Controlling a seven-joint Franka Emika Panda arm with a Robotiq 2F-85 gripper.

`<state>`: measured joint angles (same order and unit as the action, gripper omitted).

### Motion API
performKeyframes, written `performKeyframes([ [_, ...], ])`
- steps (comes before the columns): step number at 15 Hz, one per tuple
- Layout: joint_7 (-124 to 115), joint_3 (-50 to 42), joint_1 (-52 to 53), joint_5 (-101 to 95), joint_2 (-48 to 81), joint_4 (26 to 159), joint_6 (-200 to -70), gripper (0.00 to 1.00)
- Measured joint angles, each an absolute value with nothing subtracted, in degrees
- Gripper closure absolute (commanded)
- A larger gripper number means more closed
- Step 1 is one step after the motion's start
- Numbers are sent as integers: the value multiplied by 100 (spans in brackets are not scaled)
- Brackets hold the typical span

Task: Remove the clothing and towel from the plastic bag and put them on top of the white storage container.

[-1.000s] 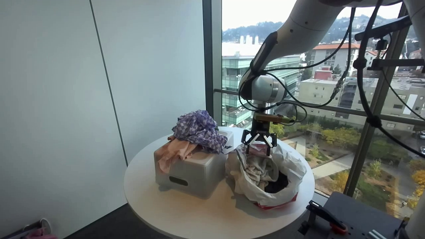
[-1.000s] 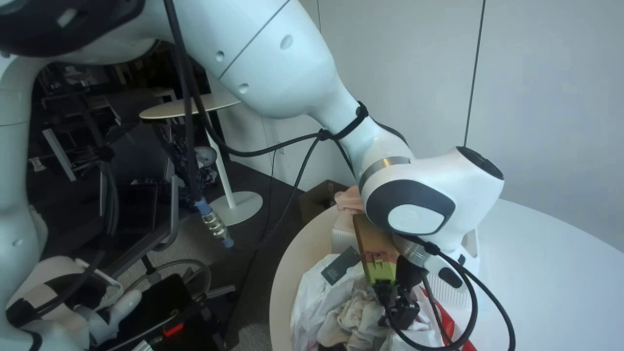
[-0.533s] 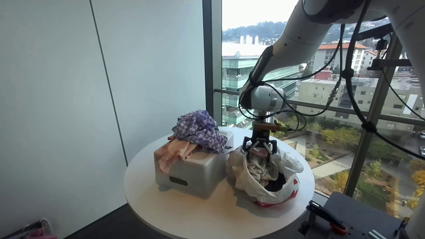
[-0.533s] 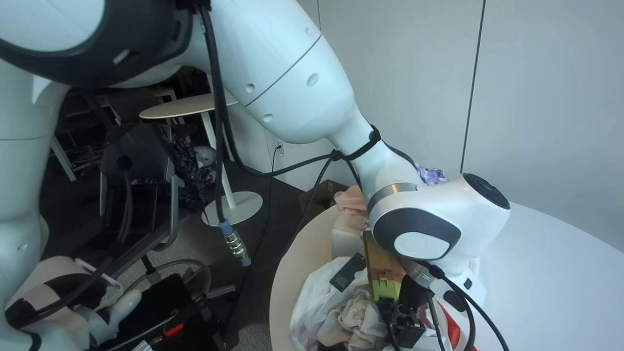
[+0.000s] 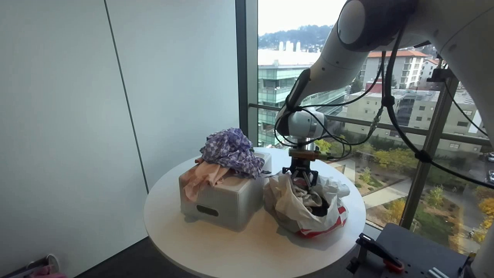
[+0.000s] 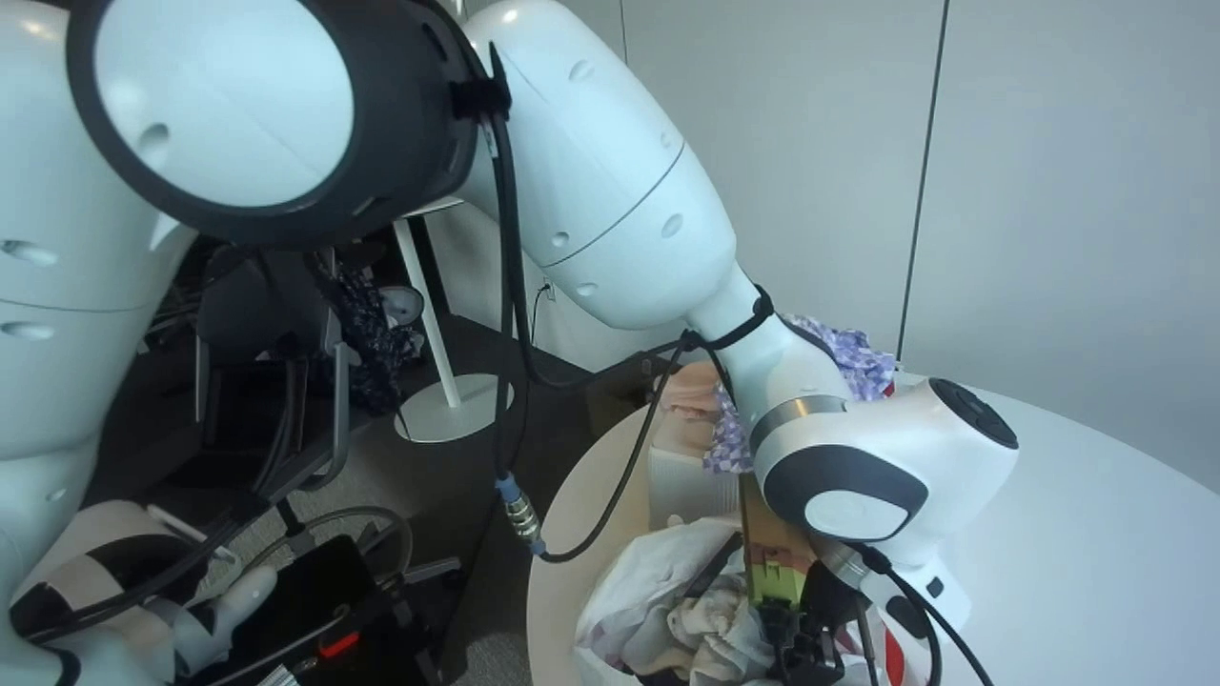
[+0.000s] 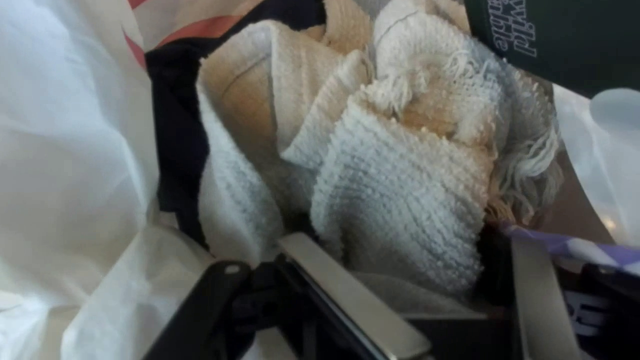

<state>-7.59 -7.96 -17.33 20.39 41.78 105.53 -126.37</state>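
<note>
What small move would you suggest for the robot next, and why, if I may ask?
I'd probably close the pincer on the cream towel: its jaws look apart, down in the plastic bag, with a fold of that towel between them. The purple checked cloth and peach cloth already lie on the storage container.

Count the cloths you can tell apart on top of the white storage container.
2: a purple checkered cloth heaped on top, and a peach cloth against it, hanging over an edge of the container. More may be hidden beneath.
</note>
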Motion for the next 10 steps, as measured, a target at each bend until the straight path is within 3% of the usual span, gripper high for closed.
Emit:
performKeyframes([
  [4, -896, -842, -1750, 2038, 4177, 10412, -12441, 87],
  [7, -906, -877, -1751, 1994, 4088, 10322, -11934, 93],
  [8, -905, -883, -1751, 1941, 4023, 10309, -11714, 89],
  [10, -880, -894, -1751, 1757, 3857, 10292, -11136, 91],
])
